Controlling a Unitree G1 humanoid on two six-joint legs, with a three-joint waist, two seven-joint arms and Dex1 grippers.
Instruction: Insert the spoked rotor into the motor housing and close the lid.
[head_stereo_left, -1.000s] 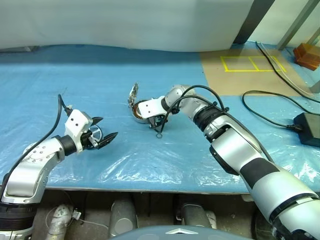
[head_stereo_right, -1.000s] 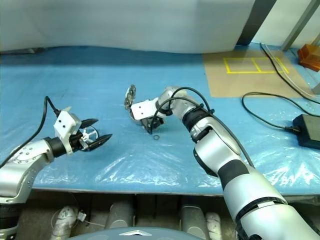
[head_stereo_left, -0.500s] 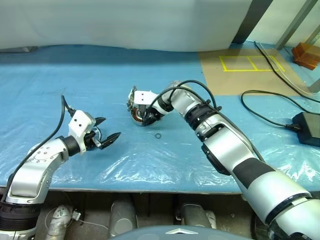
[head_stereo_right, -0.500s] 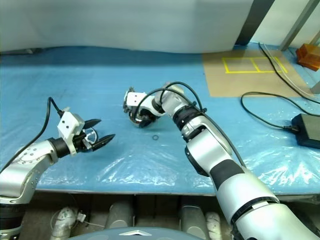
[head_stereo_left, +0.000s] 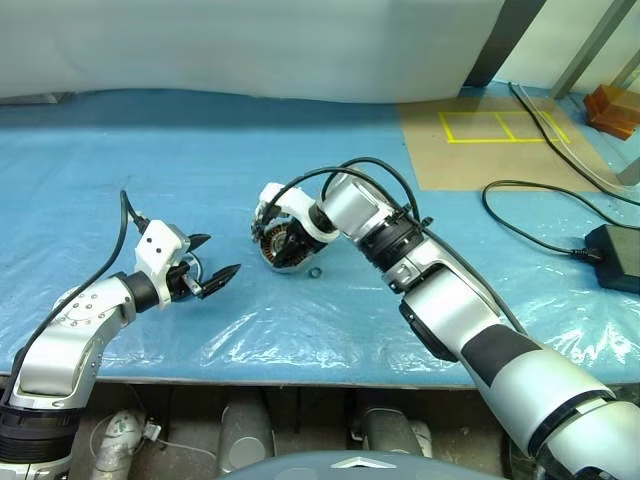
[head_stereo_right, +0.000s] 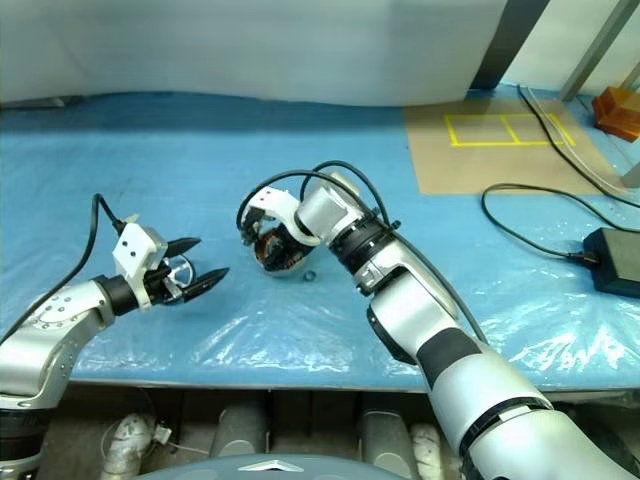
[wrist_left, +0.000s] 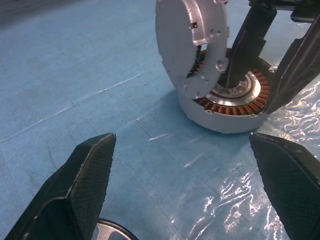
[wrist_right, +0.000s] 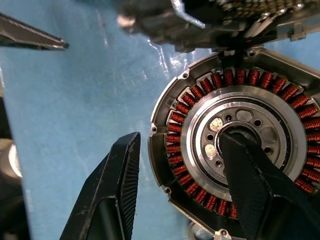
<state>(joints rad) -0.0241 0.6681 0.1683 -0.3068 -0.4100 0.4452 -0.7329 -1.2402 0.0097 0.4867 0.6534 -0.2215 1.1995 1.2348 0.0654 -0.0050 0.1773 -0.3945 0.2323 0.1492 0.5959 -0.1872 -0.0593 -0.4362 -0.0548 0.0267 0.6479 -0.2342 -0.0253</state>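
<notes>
Left gripper (head_stereo_left: 222, 252) is noted with its fingers spread wide and nothing pinched between the tips. The spoked rotor (wrist_left: 111, 231) is seen as a shiny arc low by the finger bases, over the blue sheet (head_stereo_left: 120, 160); whether it is touched cannot be told. The lid (wrist_left: 190, 45) is held upright on the rim of the motor housing (head_stereo_left: 283, 248) at the side facing the left gripper. The housing is found mid-table, open face up and tipped slightly toward the robot, its short axis near vertical. Right gripper (wrist_right: 180, 140) is set astride the wall, parted: one finger in the central hub, the other just outside the rim. Judged risks: the housing may be tipped or dragged if that hub finger is lifted askew; the windings may be scraped; the lid may be knocked shut before the rotor is seated.
</notes>
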